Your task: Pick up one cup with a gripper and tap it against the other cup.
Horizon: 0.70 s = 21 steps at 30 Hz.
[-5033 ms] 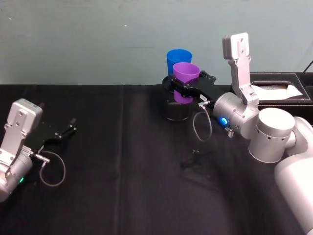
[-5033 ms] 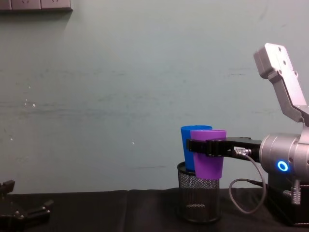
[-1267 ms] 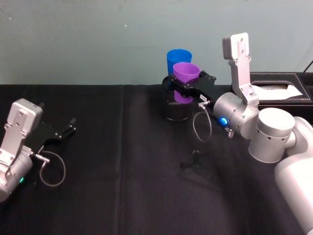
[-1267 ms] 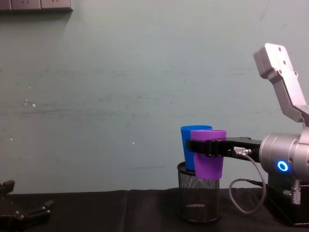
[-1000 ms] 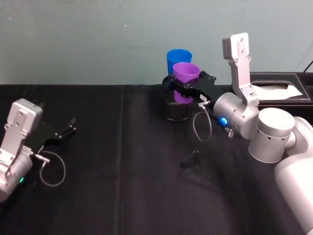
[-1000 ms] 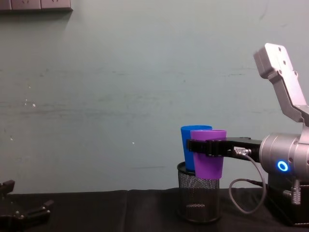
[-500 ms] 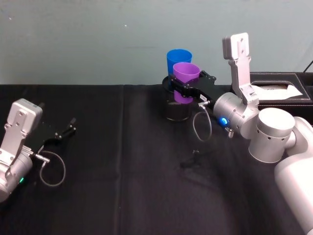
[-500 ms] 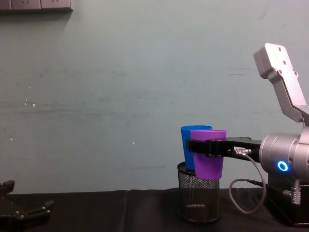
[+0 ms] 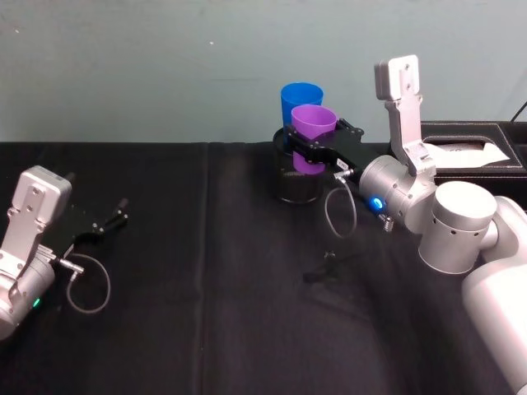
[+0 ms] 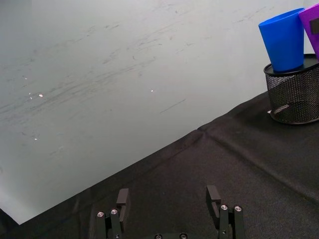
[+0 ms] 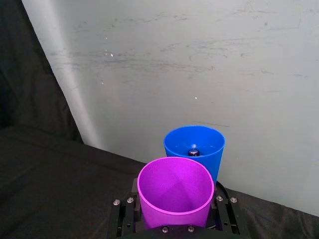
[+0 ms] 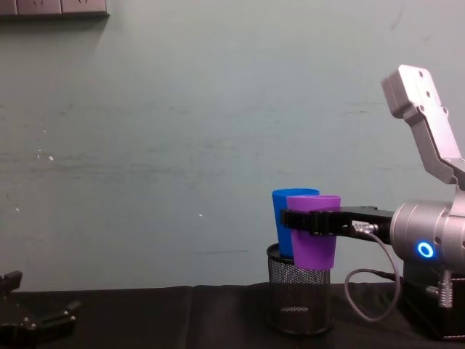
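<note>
The right gripper (image 9: 306,151) has its jaws clamped round the purple cup (image 9: 312,136) mid-wall — light, slick plastic — beside the blue cup (image 9: 300,101) over the mesh holder (image 12: 298,298); left gripper (image 9: 109,222) open, far left.

A robot test bench in a lab or workshop room. The worktop (image 9: 206,329) is draped in plain black cloth with a seam running from its front to its back edge. Behind its back edge stands a bare, pale green painted wall (image 12: 182,145), scuffed and streaked. At the wall's top left corner in the chest view hangs a grey socket strip (image 12: 54,7). A black box (image 9: 469,148) with white stitching holding white paper sits at the worktop's back right corner.
</note>
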### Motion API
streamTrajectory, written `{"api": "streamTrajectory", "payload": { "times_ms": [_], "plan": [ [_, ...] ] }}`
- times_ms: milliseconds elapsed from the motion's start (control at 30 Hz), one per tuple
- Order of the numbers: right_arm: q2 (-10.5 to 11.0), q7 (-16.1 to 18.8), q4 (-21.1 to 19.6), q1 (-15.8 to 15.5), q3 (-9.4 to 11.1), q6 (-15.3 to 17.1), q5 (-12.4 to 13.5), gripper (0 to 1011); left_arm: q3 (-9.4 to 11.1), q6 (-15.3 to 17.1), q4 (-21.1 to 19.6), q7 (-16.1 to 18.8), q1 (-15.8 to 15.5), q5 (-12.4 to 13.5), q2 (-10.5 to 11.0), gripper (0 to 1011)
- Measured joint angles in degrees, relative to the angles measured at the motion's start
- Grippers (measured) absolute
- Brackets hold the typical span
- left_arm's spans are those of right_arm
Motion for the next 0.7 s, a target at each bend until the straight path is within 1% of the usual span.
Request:
{"api": "streamTrajectory", "payload": {
  "times_ms": [700],
  "plan": [
    [0.00, 0.00, 0.00, 0.00, 0.00, 0.00, 0.00, 731, 0.00, 0.00, 0.00, 0.00, 0.00, 0.00, 0.00, 1000]
  ]
}}
